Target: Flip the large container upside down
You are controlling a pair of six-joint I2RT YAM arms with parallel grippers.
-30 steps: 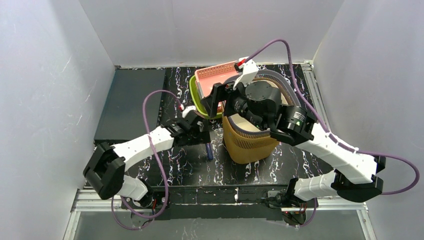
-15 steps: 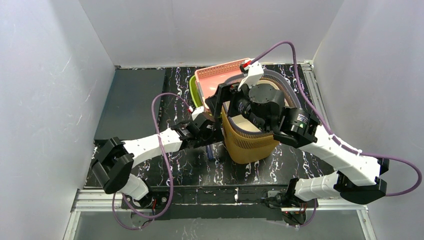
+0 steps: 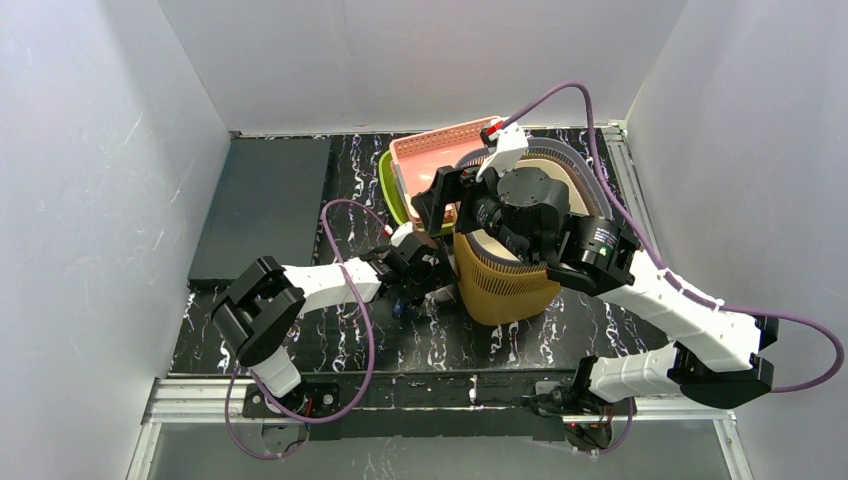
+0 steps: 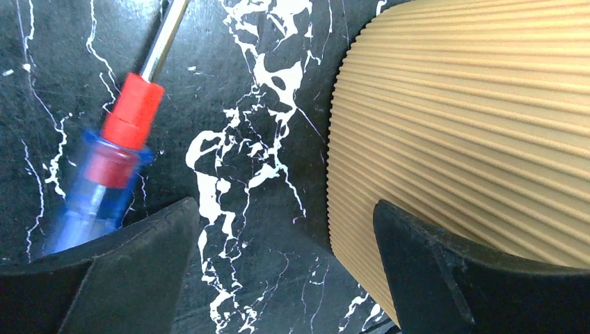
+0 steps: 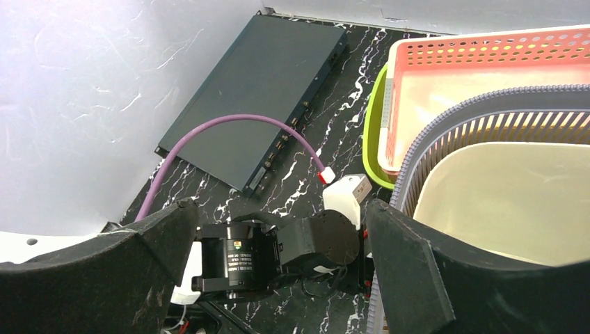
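The large container [image 3: 505, 285] is a tan ribbed basket with a grey slotted rim [image 3: 578, 168]. It stands at mid table with its opening up, tilted a little. My right gripper [image 3: 441, 198] is open and empty above the basket's left rim, which shows beside its right finger in the right wrist view [image 5: 480, 104]. My left gripper [image 3: 425, 276] is open and empty, low at the basket's lower left corner. In the left wrist view the ribbed wall [image 4: 480, 125] lies against the right finger [image 4: 431, 271], and bare table fills the gap between the fingertips of the left gripper [image 4: 285, 229].
A screwdriver with a blue handle and a red collar [image 4: 129, 115] lies on the table by the left finger. A pink basket [image 3: 430, 160] in a green tray [image 3: 393, 190] stands behind the container. A dark flat box [image 3: 262, 205] lies at the far left.
My left arm has reached to the right and brought its gripper down to the container's lower left corner. The right gripper and the container have shifted slightly.
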